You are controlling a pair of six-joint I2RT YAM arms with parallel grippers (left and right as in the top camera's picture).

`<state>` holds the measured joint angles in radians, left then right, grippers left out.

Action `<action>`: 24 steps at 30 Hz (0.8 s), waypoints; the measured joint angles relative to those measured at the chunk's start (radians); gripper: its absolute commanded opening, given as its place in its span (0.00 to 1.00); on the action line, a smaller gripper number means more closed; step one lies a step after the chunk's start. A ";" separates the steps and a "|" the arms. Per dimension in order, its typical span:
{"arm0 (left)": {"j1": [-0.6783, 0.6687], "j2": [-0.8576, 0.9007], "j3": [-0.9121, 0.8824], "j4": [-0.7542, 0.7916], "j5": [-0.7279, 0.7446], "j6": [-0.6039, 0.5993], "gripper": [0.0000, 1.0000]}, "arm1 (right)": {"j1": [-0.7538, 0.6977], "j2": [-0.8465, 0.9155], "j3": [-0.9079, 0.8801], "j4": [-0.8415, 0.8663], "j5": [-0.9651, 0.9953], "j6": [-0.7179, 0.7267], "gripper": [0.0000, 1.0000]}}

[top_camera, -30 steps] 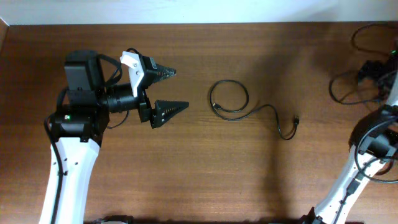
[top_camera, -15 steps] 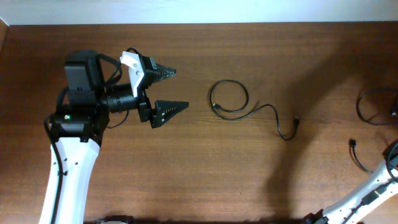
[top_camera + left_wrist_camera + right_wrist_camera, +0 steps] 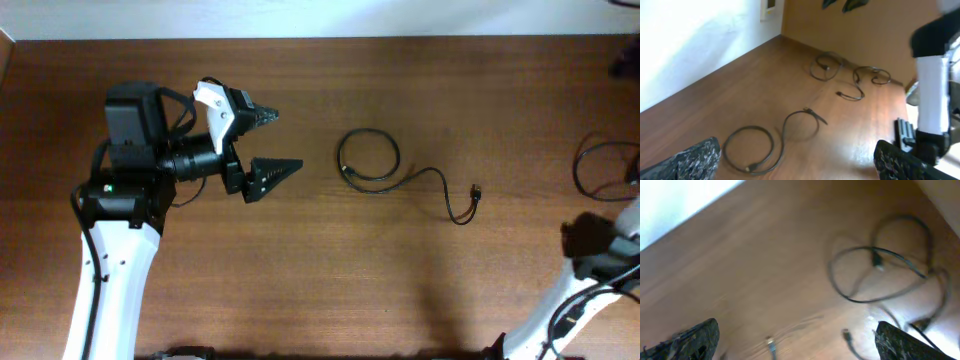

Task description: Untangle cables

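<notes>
One thin black cable [image 3: 369,158] lies as a loop at the table's middle, its tail ending in a small plug [image 3: 476,194]. My left gripper [image 3: 285,140] is open and empty, left of that loop and apart from it. The same cable shows in the left wrist view [image 3: 754,148], between the spread fingers [image 3: 797,162]. More cable loops [image 3: 598,170] lie at the right edge. They show blurred in the right wrist view [image 3: 880,265], with loose plug ends [image 3: 771,344]. My right gripper [image 3: 797,342] is open and empty above them.
The right arm [image 3: 598,245] stands at the lower right edge of the overhead view and shows as a white column in the left wrist view [image 3: 932,85]. A pale wall [image 3: 300,15] runs along the table's far edge.
The right arm has risen higher above the table, still at the lower right edge. The cables it was over now lie loose on the table. The left arm has not moved.
</notes>
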<state>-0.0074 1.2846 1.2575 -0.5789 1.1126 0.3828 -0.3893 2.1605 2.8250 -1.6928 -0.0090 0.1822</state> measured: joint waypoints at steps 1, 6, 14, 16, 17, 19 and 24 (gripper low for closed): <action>0.000 0.000 0.000 0.008 -0.025 0.000 0.99 | 0.055 -0.021 0.000 0.000 0.010 -0.007 0.99; 0.000 0.000 0.000 0.024 -0.117 0.001 0.99 | 0.243 -0.280 -0.446 -0.001 0.202 0.054 0.99; 0.028 0.000 -0.001 0.022 -0.213 0.004 0.99 | 0.264 -0.818 -1.093 0.147 0.305 0.093 0.99; 0.029 0.000 -0.001 0.021 -0.330 0.004 0.99 | 0.370 -0.912 -1.287 0.491 0.214 -0.074 0.99; 0.029 0.000 -0.001 0.018 -0.374 0.004 0.99 | 0.442 -0.908 -1.402 0.655 0.105 -0.207 0.99; 0.028 0.000 -0.001 0.010 -0.412 0.003 0.99 | 0.462 -0.849 -1.473 0.731 0.003 -0.305 0.99; 0.028 0.000 -0.001 -0.032 -0.441 0.003 0.99 | 0.463 -0.441 -1.500 0.830 -0.192 -0.501 0.99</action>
<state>0.0208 1.2846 1.2564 -0.6106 0.6716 0.3862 0.0738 1.7199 1.3251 -0.8627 -0.2012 -0.3187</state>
